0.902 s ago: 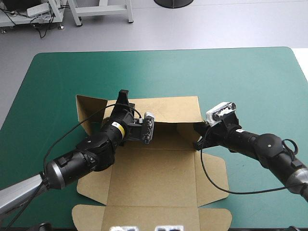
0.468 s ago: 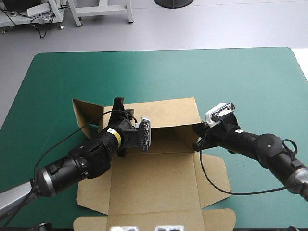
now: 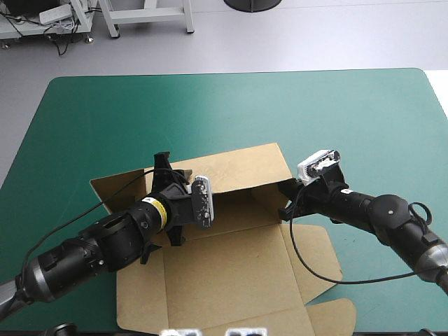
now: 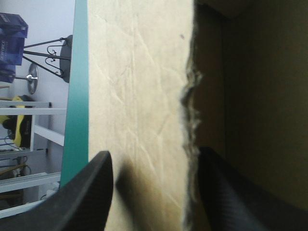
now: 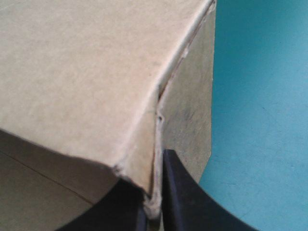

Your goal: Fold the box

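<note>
Box (image 3: 231,273) rotated; L fingers (image 4: 82,202) wide astride frayed wall (image 4: 144,96), R fingers (image 5: 180,192) pinch corner (image 5: 156,120) (brown board).

Robotics lab, teal-green covered table (image 3: 280,105), metal stands (image 3: 150,12) beyond (grey floor (image 3: 315,35))

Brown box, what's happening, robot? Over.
Black-fingered left gripper open, astride raised wall of brown cardboard box. Black-fingered right gripper shut on its corner flap. Nothing in the way.

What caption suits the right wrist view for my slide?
Right gripper shut on the box's raised corner where two panels meet, teal-green cover beside it.
</note>
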`<state>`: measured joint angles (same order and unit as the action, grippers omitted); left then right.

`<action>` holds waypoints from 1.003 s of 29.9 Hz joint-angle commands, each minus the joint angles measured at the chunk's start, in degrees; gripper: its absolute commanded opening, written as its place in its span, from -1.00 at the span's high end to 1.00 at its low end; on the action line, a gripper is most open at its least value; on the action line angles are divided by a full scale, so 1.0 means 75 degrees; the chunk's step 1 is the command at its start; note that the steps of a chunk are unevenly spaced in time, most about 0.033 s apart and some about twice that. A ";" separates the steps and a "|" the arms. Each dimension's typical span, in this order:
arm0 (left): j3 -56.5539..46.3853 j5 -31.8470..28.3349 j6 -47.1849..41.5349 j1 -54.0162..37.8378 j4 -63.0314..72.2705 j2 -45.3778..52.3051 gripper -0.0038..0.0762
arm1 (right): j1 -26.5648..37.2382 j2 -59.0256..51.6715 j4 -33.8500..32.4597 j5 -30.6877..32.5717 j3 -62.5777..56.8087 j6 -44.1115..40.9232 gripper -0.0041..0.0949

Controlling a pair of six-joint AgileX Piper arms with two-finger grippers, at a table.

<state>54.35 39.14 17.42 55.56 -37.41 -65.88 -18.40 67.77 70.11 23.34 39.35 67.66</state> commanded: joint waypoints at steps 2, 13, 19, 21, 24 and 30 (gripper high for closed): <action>0.0699 -0.0231 0.0033 0.0344 0.0479 0.0482 -0.07 | -0.0057 -0.0052 -0.0174 -0.0256 0.0304 -0.0185 0.95; 0.1480 0.0101 -0.0280 0.0441 0.0290 0.0720 -0.07 | 0.0061 -0.0025 -0.5727 0.0182 0.1775 -0.4627 0.95; 0.1539 0.0640 -0.1393 0.0426 -0.0435 0.0720 -0.06 | 0.0813 -0.0025 -0.6572 0.1808 0.2599 -0.4906 0.95; 0.1539 0.0837 -0.1743 0.0414 -0.0627 0.0720 -0.06 | 0.1000 -0.0025 -0.6543 0.2075 0.2830 -0.4906 0.95; 0.1539 0.0868 -0.2142 0.0033 -0.0434 0.0720 -0.06 | 0.1084 -0.0020 -0.6543 0.2388 0.3124 -0.4875 0.95; 0.2068 0.0748 -0.2117 -0.1819 0.1003 0.0720 -0.06 | 0.1100 -0.0006 -0.6608 0.3212 0.3701 -0.4683 0.95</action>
<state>65.87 47.30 1.20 47.87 -34.09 -61.63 -10.67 68.88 20.59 46.49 63.53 30.79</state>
